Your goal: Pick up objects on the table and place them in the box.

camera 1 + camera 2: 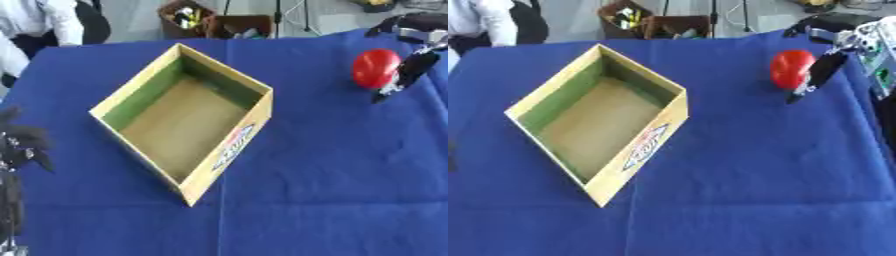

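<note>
Item: red ball (375, 68), on the blue-clothed counter (332, 165), well right of the cardboard box (185, 120). My right hand (408, 70) touches its far side; whether it grips, I cannot tell. Advice: wrap fully before lifting. Left hand (22, 145): idle left of box, curled, holding nothing.

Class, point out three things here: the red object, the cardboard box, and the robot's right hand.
red object (374, 68), left eye view, middle of its red surface.
cardboard box (229, 151), left eye view, printed outer wall.
right hand (411, 70), left eye view, a dark finger.
</note>
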